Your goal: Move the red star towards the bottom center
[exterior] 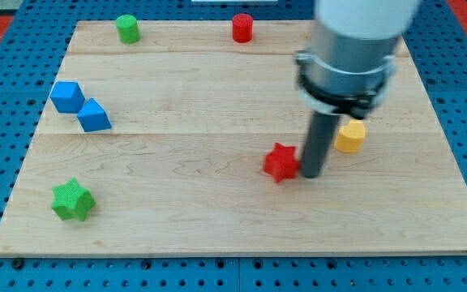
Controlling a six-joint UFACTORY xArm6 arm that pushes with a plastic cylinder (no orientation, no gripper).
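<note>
The red star (280, 162) lies on the wooden board (217, 219), a little right of the board's centre and below its middle. My tip (310, 173) stands right against the star's right side, touching it. The arm's grey body rises above it toward the view's top right and hides part of the board's upper right. A yellow block (350, 136) sits just right of the rod, partly behind it.
A red cylinder (242, 27) and a green cylinder (126, 28) stand at the board's top edge. Two blue blocks (68, 96) (95, 116) sit at the left. A green star (73, 200) lies at the bottom left.
</note>
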